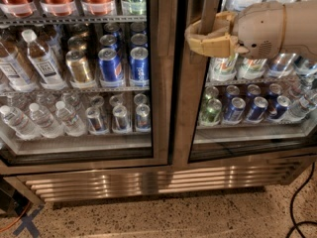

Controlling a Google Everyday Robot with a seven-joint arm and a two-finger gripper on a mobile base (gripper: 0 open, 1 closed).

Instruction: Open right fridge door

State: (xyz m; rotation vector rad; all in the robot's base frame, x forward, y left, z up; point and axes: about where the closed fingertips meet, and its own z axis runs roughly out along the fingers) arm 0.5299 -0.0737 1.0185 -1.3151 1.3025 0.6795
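Observation:
The right fridge door (195, 108) is a tall glass door with a wide brushed-steel frame, on the right half of the camera view. Cans and bottles show behind its glass. My gripper (209, 35), tan with a cream wrist reaching in from the right edge, sits at the door's left steel upright, at the level of the upper shelf, against the frame. A dark gap (178, 83) runs between this door and the left one.
The left glass door (79, 83) shows water bottles, gold and blue cans and red bottles. A steel louvred grille (148, 180) runs below both doors. Speckled floor lies in front, with a black cable (297, 202) at the right and an orange cable (12, 222) at the lower left.

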